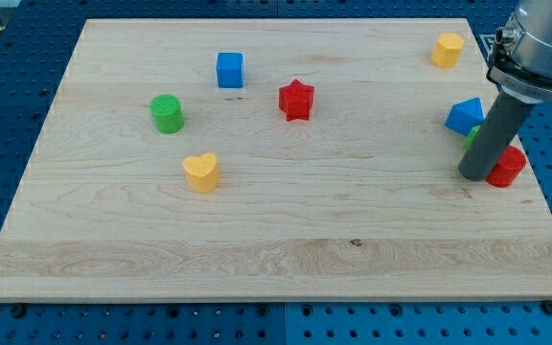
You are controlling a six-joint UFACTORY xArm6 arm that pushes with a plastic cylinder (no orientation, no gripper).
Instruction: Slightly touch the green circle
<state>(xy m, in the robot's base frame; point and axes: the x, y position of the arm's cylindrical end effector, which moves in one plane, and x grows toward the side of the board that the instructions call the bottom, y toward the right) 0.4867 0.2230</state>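
Observation:
The green circle [167,113] is a short green cylinder on the wooden board [276,240], at the view's left. My tip [474,176] rests on the board at the view's far right, far from the green circle. It stands just left of a red round block [508,166] and below a blue block [465,116]. A second green block [471,136] peeks out from behind the rod, mostly hidden.
A blue cube [229,70] sits toward the view's top, a red star [296,100] near the middle, a yellow heart [200,172] below the green circle, and a yellow block [448,49] at the top right. The board's right edge is close to my tip.

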